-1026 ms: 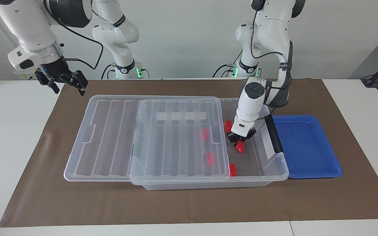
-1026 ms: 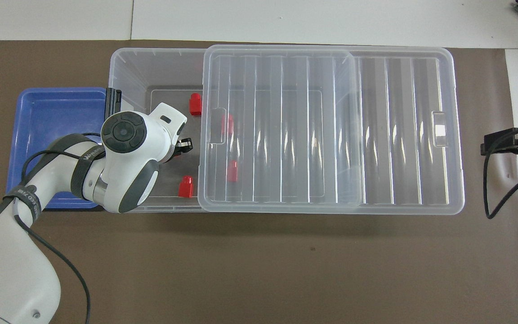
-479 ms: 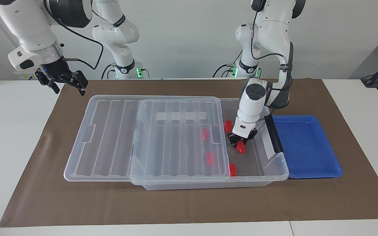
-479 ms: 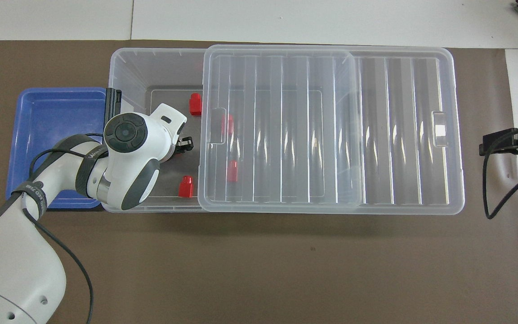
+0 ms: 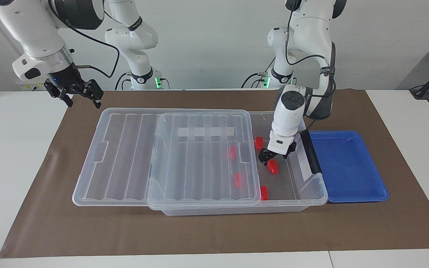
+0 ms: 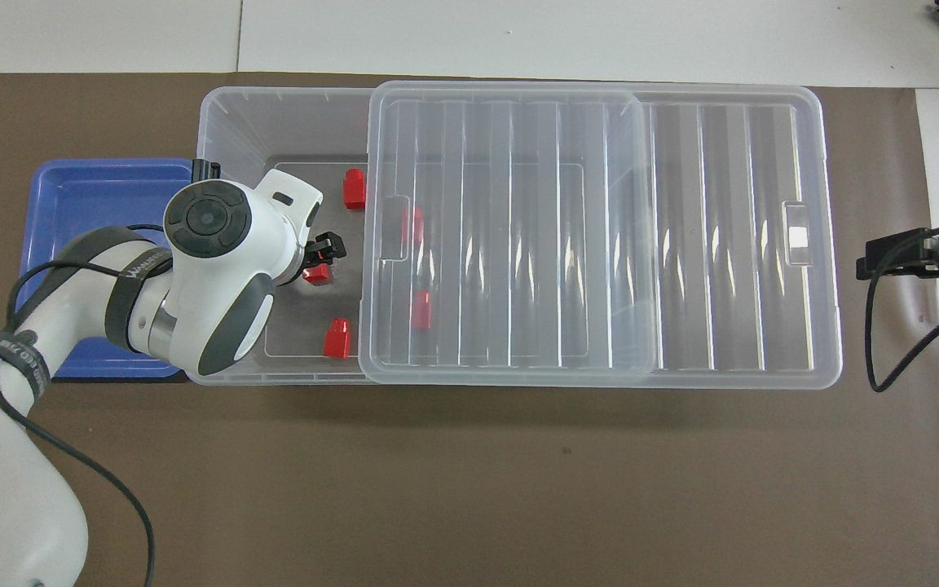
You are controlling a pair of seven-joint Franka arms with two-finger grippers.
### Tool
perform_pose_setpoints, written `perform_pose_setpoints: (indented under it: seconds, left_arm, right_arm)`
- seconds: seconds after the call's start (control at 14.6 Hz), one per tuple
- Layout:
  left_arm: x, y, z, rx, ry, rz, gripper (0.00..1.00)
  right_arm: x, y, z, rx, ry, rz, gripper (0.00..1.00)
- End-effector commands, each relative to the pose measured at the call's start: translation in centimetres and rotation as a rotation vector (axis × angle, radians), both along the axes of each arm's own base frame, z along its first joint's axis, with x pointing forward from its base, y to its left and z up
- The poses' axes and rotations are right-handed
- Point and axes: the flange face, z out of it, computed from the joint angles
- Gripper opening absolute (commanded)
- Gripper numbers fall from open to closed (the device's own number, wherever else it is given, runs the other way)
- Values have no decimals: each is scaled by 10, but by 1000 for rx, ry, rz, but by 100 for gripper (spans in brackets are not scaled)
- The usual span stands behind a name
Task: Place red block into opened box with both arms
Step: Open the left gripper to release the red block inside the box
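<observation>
The right gripper [image 5: 76,95] hangs in the air over the brown mat [image 5: 214,230] at the right arm's end of the table, beside the corner of the box lid, and its fingers are spread wide with nothing between them; this arm waits. Next comes the clear lid [image 5: 162,156], slid toward the right arm's end so that it overhangs the box [image 5: 313,193] there and leaves the box open at the left arm's end. Two red blocks [image 5: 232,152] show through the lid, resting on the box floor. In the open part, another block [image 5: 259,142] lies nearer the robots and one more [image 5: 264,192] lies against the wall farther from them. Between those two, the red block [image 5: 273,166] sits on the box floor, and the left gripper [image 5: 272,156] is right above it inside the box, fingers parted wide and gripping nothing; the block looks free of them. Just beside the box, at the left arm's end, the blue tray [image 5: 348,193] lies on the mat.
</observation>
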Motion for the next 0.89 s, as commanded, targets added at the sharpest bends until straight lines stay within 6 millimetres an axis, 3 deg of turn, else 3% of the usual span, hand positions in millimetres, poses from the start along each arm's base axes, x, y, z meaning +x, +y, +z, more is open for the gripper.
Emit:
perform_pose_setpoints:
  seconds: [0.0,0.34,0.48,0.62,0.68,0.75,0.82]
  left_arm:
    - [-7,5,42,40,16,30,100]
    - [-12,14,102,12,54,93,100]
    - [-1,44,138,15,55,134,100]
    - [5,77,161,23,76,118,100]
    - [0,94,177,26,73,77,100]
    - [-5,112,190,17,75,34,100]
    - [-9,133,201,16,74,16,100]
  right_arm:
    - [-7,2,-3,16,1,-22,100]
    - [-7,1,-3,16,1,-22,100]
    - [-7,1,-3,16,0,-22,100]
    - [-6,1,-3,15,-5,-13,98]
    - [-4,1,-2,13,-19,6,89]
    - [-3,-2,-2,12,-27,26,70]
    - [-2,-5,-2,10,-35,50,41]
